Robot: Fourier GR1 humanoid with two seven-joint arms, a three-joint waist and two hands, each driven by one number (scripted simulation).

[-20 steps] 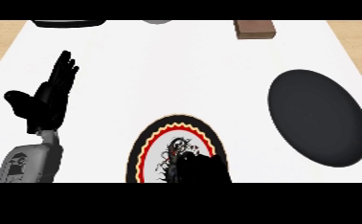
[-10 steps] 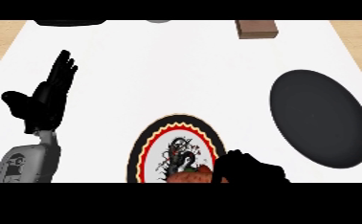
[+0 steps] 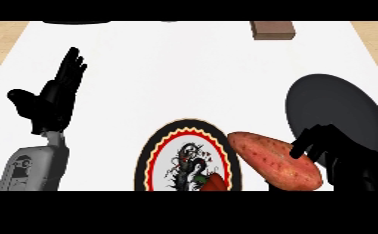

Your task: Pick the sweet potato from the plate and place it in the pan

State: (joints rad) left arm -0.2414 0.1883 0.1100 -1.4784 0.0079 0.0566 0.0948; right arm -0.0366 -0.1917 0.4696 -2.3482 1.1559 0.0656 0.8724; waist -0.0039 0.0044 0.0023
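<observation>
Right hand (image 3: 336, 153) at lower right, fingers curled round one end of the sweet potato (image 3: 275, 161). The potato is between plate (image 3: 155, 150) and pan (image 3: 332, 105), its left end overlapping the plate's right rim. Left hand (image 3: 53, 103) open, fingers up, resting at the left. White desk (image 3: 184, 68); brown block (image 3: 272, 29) near its far edge (dark objects there, cut off). Tan strips past the desk's far corners.
</observation>
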